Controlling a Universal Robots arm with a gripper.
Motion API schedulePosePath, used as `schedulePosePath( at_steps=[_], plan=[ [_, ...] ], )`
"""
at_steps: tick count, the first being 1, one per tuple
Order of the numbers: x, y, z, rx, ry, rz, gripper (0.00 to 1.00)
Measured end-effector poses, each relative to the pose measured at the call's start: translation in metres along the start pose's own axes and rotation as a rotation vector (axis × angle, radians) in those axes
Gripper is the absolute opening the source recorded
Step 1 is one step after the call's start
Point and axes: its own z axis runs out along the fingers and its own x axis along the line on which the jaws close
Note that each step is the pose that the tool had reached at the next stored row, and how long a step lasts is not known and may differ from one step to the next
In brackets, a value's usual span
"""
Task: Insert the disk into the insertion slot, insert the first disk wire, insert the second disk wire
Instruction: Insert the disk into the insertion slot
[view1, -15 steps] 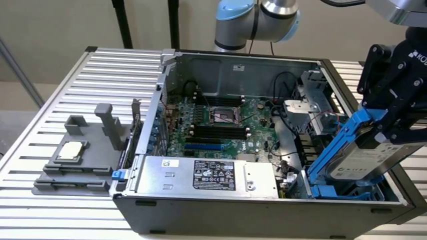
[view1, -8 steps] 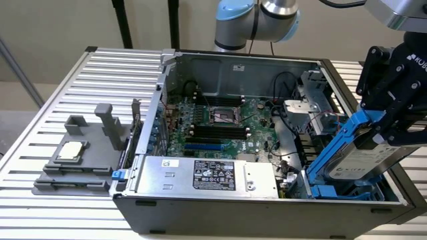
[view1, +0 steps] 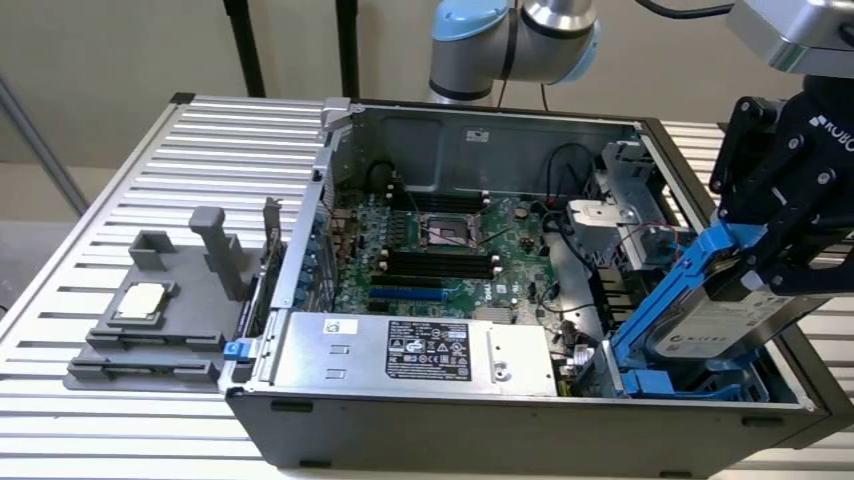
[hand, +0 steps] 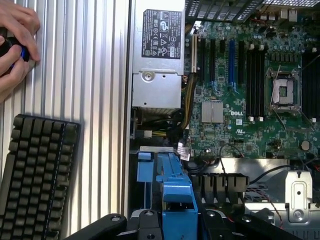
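The tool (view1: 787, 266) is clamped on the upper end of the disk (view1: 727, 322) and holds it tilted, probably so that the free lower edge can lead into the insertion slot (view1: 661, 383). The slot sits in the computer case (view1: 534, 410) corner on the exterior view's right. The disk's lower end is at the slot's mouth, not yet seated flat, just beside the power-supply box (view1: 414, 350).

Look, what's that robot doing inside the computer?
The robot's gripper is holding the disk, a silver drive in a blue frame. The disk is tilted, with its lower end at the insertion slot in the corner of the open computer case. It isn't fully in yet. A person's hands are off to the side, near a keyboard.
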Motion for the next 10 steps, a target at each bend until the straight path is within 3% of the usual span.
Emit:
schedulePosePath(
  at_steps=[10],
  plan=[
    [0.0025, -0.0002, 0.0068, 0.0, -0.0068, 0.0, 0.32]
  ],
)
